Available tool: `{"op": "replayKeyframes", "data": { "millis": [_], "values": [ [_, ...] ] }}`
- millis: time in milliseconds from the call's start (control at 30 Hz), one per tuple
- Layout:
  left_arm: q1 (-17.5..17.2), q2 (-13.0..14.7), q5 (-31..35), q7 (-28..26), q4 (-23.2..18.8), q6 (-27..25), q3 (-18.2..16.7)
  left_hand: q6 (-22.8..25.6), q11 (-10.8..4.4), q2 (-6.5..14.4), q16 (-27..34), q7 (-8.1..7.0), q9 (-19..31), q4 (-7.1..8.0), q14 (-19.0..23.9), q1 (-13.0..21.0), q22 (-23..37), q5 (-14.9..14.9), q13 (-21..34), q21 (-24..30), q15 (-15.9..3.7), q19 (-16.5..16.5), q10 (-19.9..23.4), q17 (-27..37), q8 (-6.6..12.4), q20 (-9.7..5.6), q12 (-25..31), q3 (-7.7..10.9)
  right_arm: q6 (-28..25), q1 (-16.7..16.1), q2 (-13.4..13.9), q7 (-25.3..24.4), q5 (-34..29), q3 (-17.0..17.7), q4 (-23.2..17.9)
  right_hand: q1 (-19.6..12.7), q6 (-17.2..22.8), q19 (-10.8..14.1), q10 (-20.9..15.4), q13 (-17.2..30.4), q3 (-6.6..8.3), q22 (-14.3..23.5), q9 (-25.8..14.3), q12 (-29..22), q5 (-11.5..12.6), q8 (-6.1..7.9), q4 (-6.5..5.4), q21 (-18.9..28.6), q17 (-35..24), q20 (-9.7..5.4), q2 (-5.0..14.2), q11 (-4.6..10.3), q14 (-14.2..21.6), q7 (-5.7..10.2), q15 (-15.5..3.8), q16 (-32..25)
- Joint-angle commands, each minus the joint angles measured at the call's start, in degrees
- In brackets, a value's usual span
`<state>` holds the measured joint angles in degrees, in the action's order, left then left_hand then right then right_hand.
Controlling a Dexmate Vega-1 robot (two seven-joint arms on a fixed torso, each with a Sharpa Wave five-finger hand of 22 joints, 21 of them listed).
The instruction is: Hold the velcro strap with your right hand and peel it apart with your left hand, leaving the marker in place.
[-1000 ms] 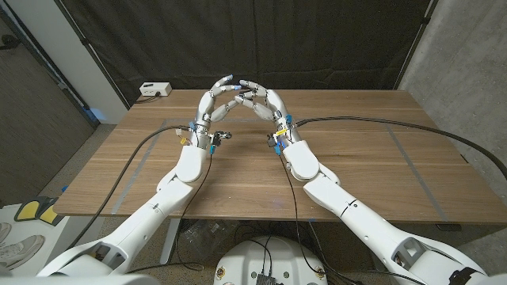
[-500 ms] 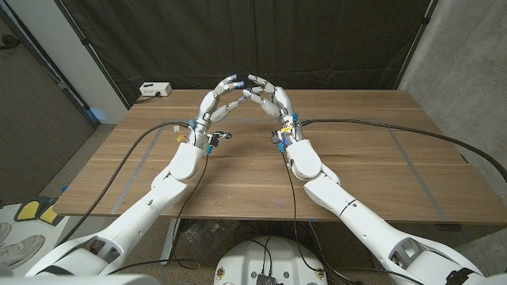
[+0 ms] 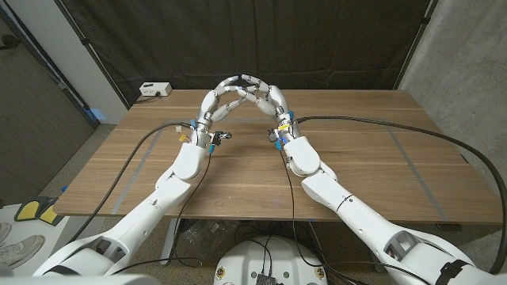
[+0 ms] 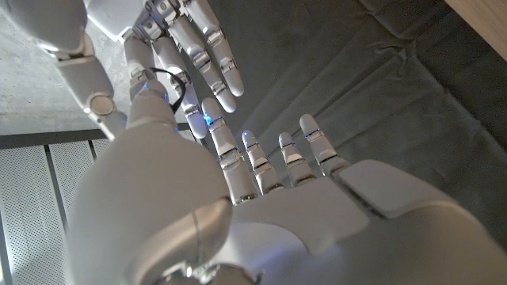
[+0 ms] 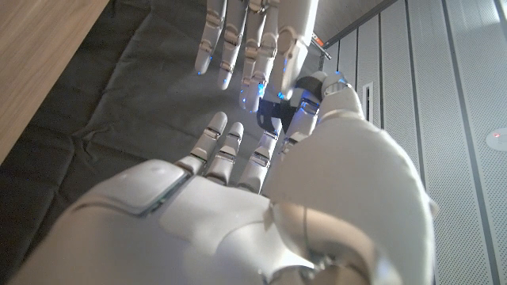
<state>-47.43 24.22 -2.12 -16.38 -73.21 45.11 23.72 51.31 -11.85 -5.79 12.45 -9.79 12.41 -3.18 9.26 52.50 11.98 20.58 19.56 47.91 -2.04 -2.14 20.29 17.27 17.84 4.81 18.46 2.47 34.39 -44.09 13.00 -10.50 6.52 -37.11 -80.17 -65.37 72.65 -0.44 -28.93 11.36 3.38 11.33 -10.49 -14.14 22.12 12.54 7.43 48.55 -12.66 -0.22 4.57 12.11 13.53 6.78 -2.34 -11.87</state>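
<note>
black strap [image 5: 272, 113] pinched between raised fingertips [image 3: 247, 84].

hands: 2 (left hand [image 3: 224, 94], right hand [image 3: 265, 98]) | table [image 3: 372, 150]: 1 | white box [image 3: 154, 89]: 1

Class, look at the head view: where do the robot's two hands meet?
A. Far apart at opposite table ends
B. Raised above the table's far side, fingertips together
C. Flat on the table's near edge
B: the left hand and right hand lean together, fingertips meeting above the table at its far side.
</note>
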Motion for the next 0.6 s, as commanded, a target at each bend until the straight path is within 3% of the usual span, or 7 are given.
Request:
{"op": "replayKeyframes", "data": {
  "millis": [33,200,333,433,600],
  "values": [
    [-0.6,-2.2,0.5,-3.3,-0.4,-1.5,-0.5,1.1,-0.07,0.0,0.6,0.61,-0.2,-0.13,1.2,-0.7,0.2,0.6,0.1,0.6,-4.21,0.5,1.4,0.1,0.51,0.22,0.6,-0.58,1.1,2.0,0.1,4.0,-0.4,-1.3,1.4,0.0,1.6,-0.5,-0.6,0.1,-0.01,0.1,-0.2,-0.2,0.7,0.66,0.06,0.3,-0.1,-0.34,0.15,0.13,0.2,0.6,-6.77,-0.1],
    [-0.8,-2.7,-0.2,-3.8,-0.5,-1.3,-0.6,3.6,-0.23,1.6,1.0,0.22,-0.6,-0.55,2.9,1.1,0.2,1.3,0.1,1.3,-4.97,1.4,3.5,0.0,1.08,0.29,1.5,0.26,1.2,1.8,-0.3,3.8,-0.3,-1.3,1.7,-0.1,1.6,-0.5,-0.8,0.1,-0.01,0.1,-0.1,-0.2,1.0,0.65,0.11,0.4,-0.1,-0.3,0.07,0.14,0.3,0.4,-6.99,-0.1],
    [-1.3,-3.4,-0.1,-5.1,-1.0,-1.4,-1.0,9.2,-0.19,4.3,1.3,-0.89,-1.6,-1.49,4.7,4.3,0.0,1.4,0.0,2.0,-6.03,2.1,6.0,0.0,1.98,0.58,2.5,2.04,1.3,1.7,-0.3,3.5,-0.7,-1.2,1.6,-0.1,1.5,-0.5,-0.8,0.1,0.0,0.1,-0.1,-0.2,1.2,0.58,0.12,0.4,-0.1,-0.3,0.06,0.14,0.3,0.43,-6.98,-0.1],
    [-1.5,-3.5,-0.4,-5.2,-1.3,-1.7,-1.1,14.1,-0.33,6.1,1.4,-0.4,-2.2,-2.74,6.2,7.6,-0.2,1.2,-0.4,2.9,-7.12,2.8,8.2,0.1,2.34,0.22,3.0,3.75,1.3,1.6,-0.1,3.4,-1.2,-1.2,1.2,-0.2,1.4,-0.5,-0.9,0.2,0.01,0.0,-0.1,-0.2,1.3,0.53,0.11,0.5,-0.1,-0.34,0.06,0.14,0.4,0.32,-6.88,-0.1],
    [-1.7,-3.9,-0.8,-5.6,-1.4,-1.4,-1.3,14.9,-0.37,6.6,1.7,-0.97,-2.4,-3.24,7.1,8.8,-0.2,0.6,-0.5,3.4,-7.53,3.5,9.3,0.2,1.82,0.11,3.3,4.34,0.9,1.5,-0.2,3.3,-1.4,-1.2,1.0,-0.2,1.2,-0.5,-0.9,0.2,0.02,0.0,-0.1,-0.2,1.6,0.4,0.07,0.6,-0.2,-0.21,0.11,0.12,0.3,0.1,-6.63,-0.1]
  ]
}}
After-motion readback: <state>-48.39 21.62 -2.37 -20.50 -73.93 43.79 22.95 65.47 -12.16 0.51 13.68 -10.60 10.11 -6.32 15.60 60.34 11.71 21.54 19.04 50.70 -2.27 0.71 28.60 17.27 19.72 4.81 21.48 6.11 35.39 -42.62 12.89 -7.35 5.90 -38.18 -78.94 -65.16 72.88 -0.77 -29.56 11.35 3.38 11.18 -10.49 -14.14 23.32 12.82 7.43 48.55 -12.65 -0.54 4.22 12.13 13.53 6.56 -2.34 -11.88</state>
